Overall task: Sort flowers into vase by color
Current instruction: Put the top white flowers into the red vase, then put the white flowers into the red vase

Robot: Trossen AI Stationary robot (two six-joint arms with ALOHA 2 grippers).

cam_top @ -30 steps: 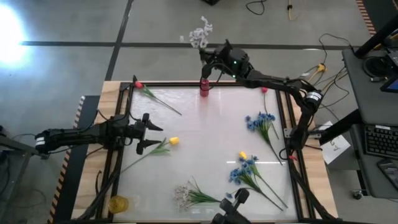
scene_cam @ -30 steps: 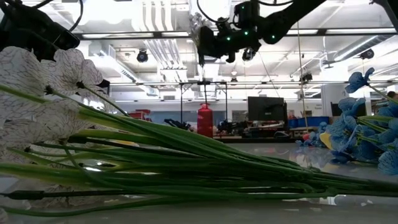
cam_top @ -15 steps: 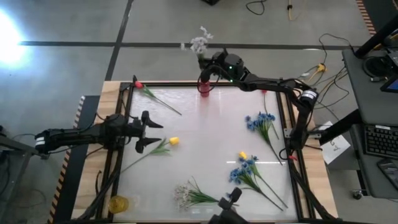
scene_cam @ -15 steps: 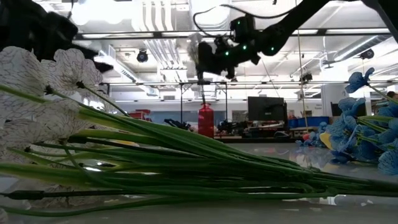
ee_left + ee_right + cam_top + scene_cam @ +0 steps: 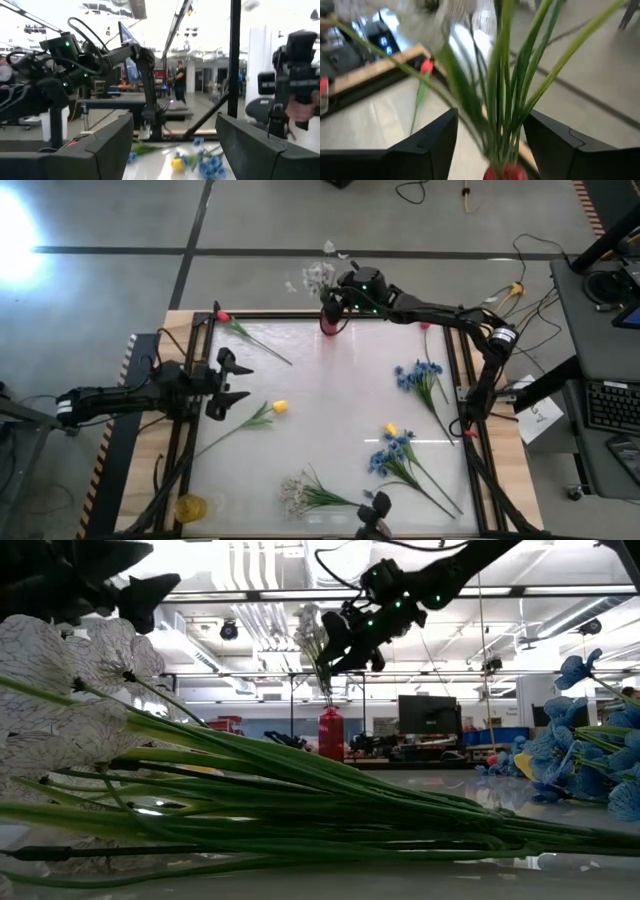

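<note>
White spray (image 5: 318,275) stands w/ stems down in the red vase (image 5: 329,321) at the far edge of the table (image 5: 330,410), blossoms leaning out past the far rim. Low view shows stems entering the vase mouth, heads tilted away from upright toward the left-arm side. Right gripper (image 5: 345,292) sits just above the vase, fingers either side of the stems; right wrist view shows both dark fingers (image 5: 427,145) spread w/ clear gaps to the green stalks, so jaws look parted, not pinching — spray prob. released into the vase.

Key relation for what follows: spray's long axis runs roughly vertical, straight up between the right fingers, so that arm needs to lift up/back along the stems to clear w/o dragging them out.

Left gripper (image 5: 226,384) hovers at the table's left edge, jaws open, holding nothing. Yellow bud (image 5: 279,407) lies just beside it, stem trailing toward the near-left corner — left arm is far nearer that one. Pink-red bud (image 5: 222,316) lies at the far-left corner. Blue clusters (image 5: 408,375) and (image 5: 392,452), a second yellow bud (image 5: 390,429), a pink-red bud (image 5: 425,326) lie on the right half; another white spray (image 5: 295,493) near the front edge.
</note>
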